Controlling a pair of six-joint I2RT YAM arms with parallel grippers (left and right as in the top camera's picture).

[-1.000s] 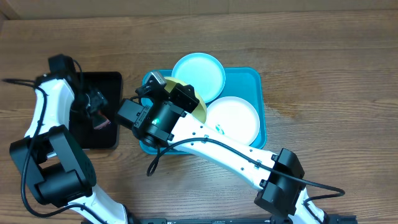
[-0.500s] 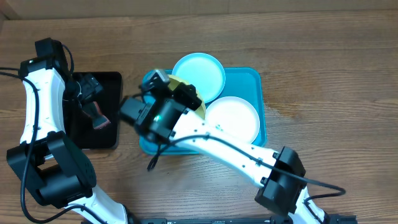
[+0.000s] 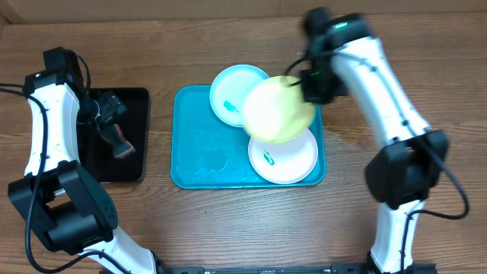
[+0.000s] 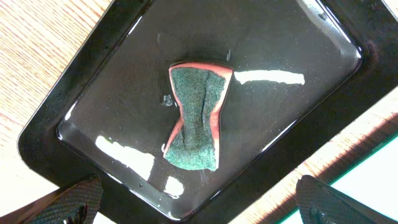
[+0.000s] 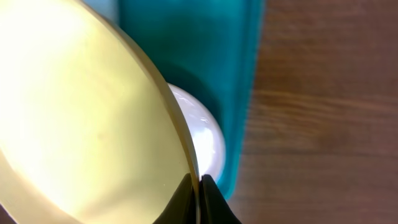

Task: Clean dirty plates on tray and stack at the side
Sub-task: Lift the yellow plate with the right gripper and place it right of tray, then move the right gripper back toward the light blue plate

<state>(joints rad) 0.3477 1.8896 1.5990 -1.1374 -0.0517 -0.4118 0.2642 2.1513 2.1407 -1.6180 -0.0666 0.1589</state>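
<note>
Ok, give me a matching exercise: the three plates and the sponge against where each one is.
1. yellow-green plate
2. white plate
3. light blue plate
4. sponge

A. in the black tray
B. flat in the turquoise tray, right-hand near corner
C. clamped at its rim by the right gripper
D. across the turquoise tray's far rim

Pairs: 1-C, 2-B, 3-D, 4-A

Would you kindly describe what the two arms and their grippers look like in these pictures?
Both the left arm and right arm have white, rounded link shells joined by bulky black joint housings, with thin black cables trailing alongside. A green light glows on the right arm's black wrist housing. The gripper fingers are dark and tapered.
</note>
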